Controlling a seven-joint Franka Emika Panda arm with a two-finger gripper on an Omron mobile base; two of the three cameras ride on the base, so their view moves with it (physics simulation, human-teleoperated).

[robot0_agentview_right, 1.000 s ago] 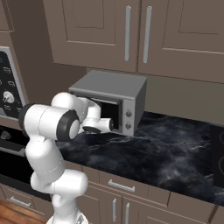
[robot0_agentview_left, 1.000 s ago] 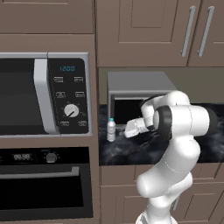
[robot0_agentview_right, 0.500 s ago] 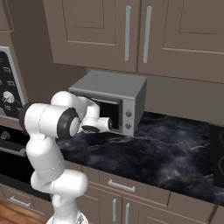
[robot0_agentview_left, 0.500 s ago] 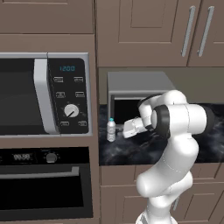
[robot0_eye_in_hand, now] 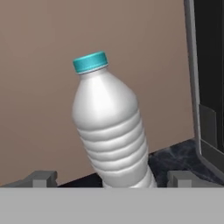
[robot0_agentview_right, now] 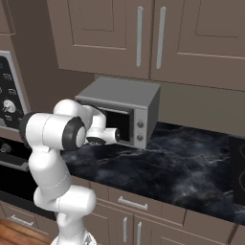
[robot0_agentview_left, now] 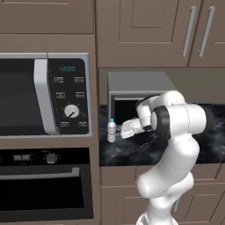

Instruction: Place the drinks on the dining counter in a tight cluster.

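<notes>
The water bottle (robot0_eye_in_hand: 109, 127) is what you are lined up on, and in the hand view it stands straight ahead of the jaws, its base between the two finger tips (robot0_eye_in_hand: 41, 178), its long axis upright with the blue cap on top. The gripper (robot0_agentview_left: 125, 130) is spread wide and holds nothing; the tips flank the bottle's foot, and you cannot tell from these views whether either tip touches it. In the left base view the bottle (robot0_agentview_left: 111, 131) sits at the left end of the black marble bench (robot0_agentview_left: 132, 151), close against the tall brown cabinet wall that carries the built-in microwave (robot0_agentview_left: 44, 94), with the hand reaching toward it from the right, level with its body. Just beyond stands a small grey countertop microwave (robot0_agentview_right: 125, 107) toward the back edge of the bench. A short push forward looks like all that is needed before closing, though the cabinet wall behind the bottle leaves little room to overshoot. The clearest writing is the built-in microwave's clock, showing 12:00; the bottle shows no label.
</notes>
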